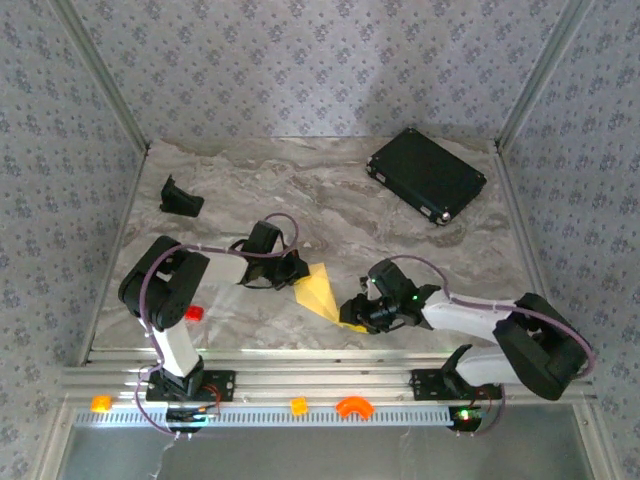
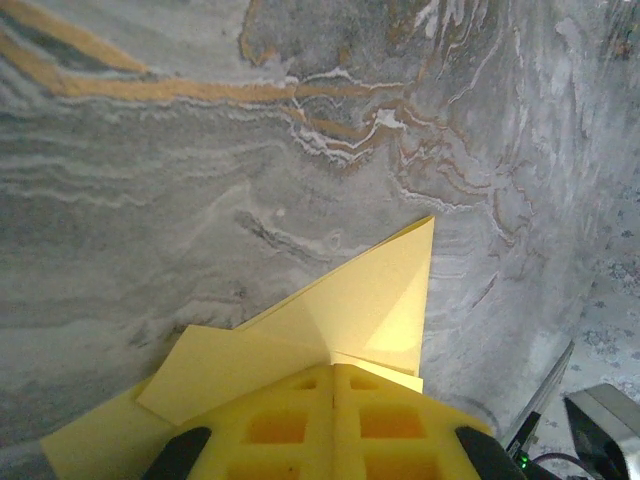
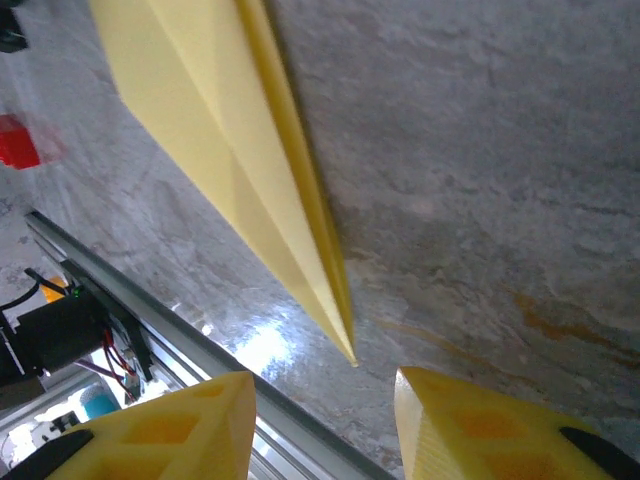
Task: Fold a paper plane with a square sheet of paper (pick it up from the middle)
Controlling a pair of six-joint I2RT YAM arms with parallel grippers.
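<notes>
Overhead, the paper plane [image 1: 320, 290] lies on the marble table [image 1: 300, 190] between the two arms, with its wide end toward the left gripper [image 1: 297, 268] and its sharp point toward the right gripper [image 1: 352, 312]. Each gripper sits at one end, which I think is in order to control the whole length of the fold.

From the left wrist, the yellow fingers [image 2: 300, 425] of the left gripper [image 2: 335, 385] are pressed together. The centre crease of the paper plane [image 2: 370, 300] runs directly into the seam between them, so I judge that they pinch the wide end there. One loose flap spreads out flat to the side. Probably this grip keeps the paper from sliding while the other end is worked.

From the right wrist, the right gripper [image 3: 322, 380] is partly open and holds nothing. The sharp tip of the paper plane [image 3: 230, 130] points into the gap between the fingers but touches neither of them. The layers look tight along the edge. To my judgement, the folding is nearly finished.
</notes>
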